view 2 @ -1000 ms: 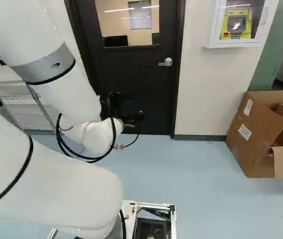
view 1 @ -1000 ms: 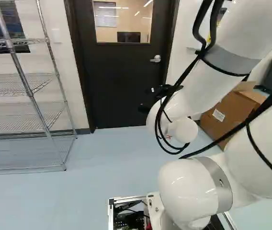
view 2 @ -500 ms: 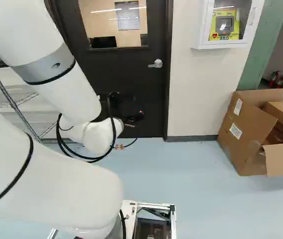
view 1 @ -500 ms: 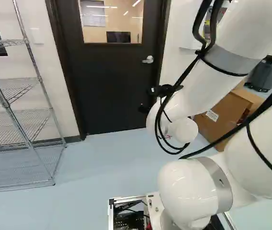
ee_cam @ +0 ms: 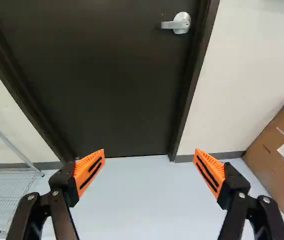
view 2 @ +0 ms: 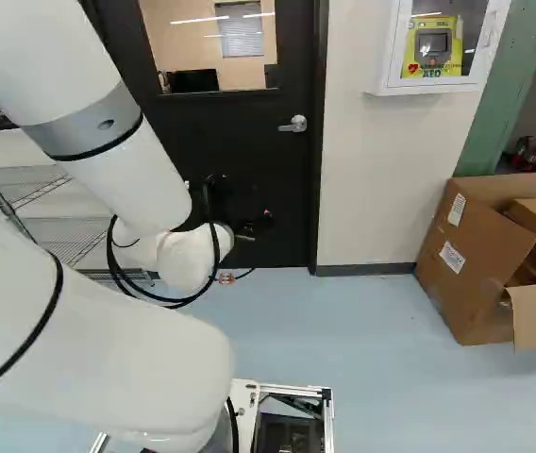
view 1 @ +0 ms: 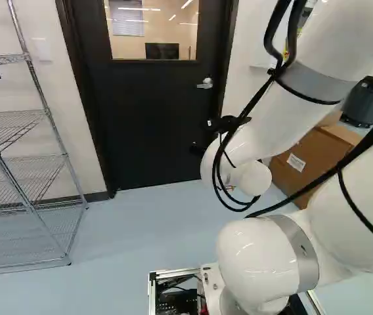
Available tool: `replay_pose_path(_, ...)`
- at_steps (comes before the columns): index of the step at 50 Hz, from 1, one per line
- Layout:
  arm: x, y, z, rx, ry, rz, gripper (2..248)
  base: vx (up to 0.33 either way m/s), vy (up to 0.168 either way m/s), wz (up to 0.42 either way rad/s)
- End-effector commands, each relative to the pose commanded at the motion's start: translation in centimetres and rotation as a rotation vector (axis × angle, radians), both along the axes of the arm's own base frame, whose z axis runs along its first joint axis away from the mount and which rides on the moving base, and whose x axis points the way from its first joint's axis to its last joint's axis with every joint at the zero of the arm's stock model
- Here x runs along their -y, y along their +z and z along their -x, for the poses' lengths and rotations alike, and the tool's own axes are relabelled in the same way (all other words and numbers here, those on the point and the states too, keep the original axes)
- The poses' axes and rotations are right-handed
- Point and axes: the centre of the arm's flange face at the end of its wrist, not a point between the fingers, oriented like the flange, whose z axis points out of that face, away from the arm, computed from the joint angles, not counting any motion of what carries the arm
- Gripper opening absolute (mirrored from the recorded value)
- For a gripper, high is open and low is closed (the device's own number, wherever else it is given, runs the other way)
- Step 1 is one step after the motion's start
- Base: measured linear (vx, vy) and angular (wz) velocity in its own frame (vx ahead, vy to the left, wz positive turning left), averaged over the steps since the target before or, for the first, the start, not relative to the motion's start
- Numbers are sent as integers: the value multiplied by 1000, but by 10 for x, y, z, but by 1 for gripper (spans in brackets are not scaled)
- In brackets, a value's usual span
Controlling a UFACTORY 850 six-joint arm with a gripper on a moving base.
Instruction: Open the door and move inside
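Wrist view: the gripper [view 2: 233, 203] had its jaws spread wide, orange pads [ee_cam: 89, 170] well apart, pale floor [ee_cam: 137, 200] showing btwn. Wire rack [view 1: 6, 172] stood at L of L base view; open cardboard box [view 2: 476, 255] at R of R base view. Farther on, ahead of the jaws, dark door [ee_cam: 107, 85] was shut, w/ lever handle [ee_cam: 174, 24] near one edge, window [view 2: 240, 66] up top.
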Motion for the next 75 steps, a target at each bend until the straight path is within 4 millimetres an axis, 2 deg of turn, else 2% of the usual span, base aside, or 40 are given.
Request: replay_pose_path(75,0,0,0,0,0,0,247,125,1,-5)
